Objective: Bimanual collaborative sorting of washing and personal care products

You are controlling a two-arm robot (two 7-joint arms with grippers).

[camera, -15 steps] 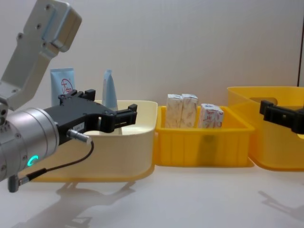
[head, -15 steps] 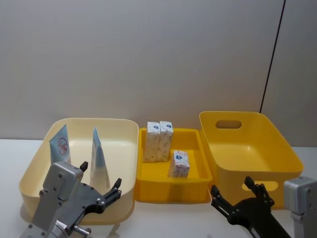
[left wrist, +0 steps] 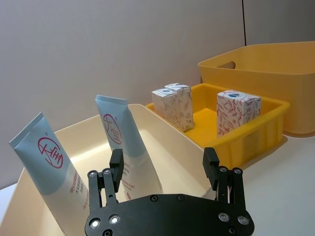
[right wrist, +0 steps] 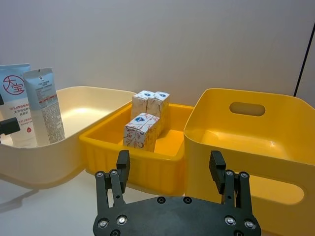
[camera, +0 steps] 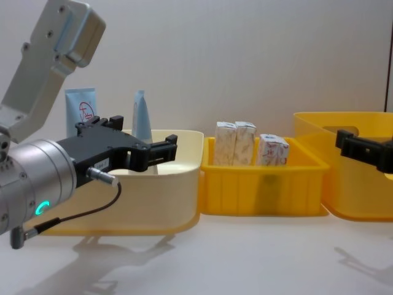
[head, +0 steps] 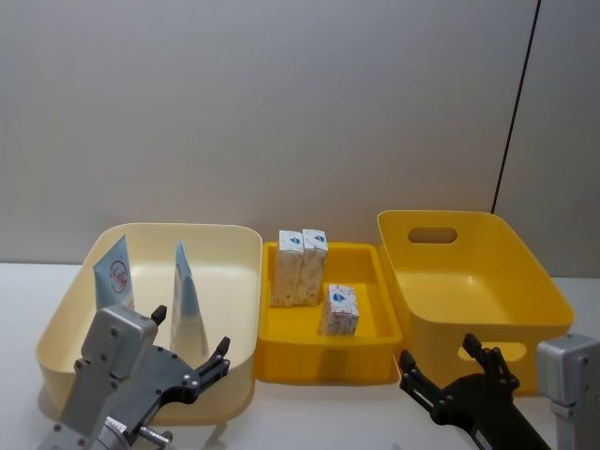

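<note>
Grey wall (head: pixel 281 112) backs a white table (head: pixel 328 412) carrying three containers in a row: cream bin (head: pixel 66 300) on the left, low yellow tray (head: pixel 323 361) in the middle, big bin (head: pixel 487 281), also yellow, on the right. Inside the cream bin the left tube (head: pixel 116 274) leans near the left wall and the right tube (head: pixel 187 300) stands toward the middle. At the tray's far left two cartons (head: pixel 291 267) stand upright, touching; a third carton (head: pixel 338 310) stands nearer, just right of them. At the cream bin's near edge hovers the left gripper (left wrist: pixel 163 158), jaws spread and empty; the right gripper (right wrist: pixel 169 160) hovers before the big bin's near wall, jaws likewise apart, holding nothing. The head view gives the right tube edge-on, a pale taper, while the left wrist view shows red logos on both tubes. The chest view shows the tube tops well above the cream rim. Nothing has shifted since half a second ago.
</note>
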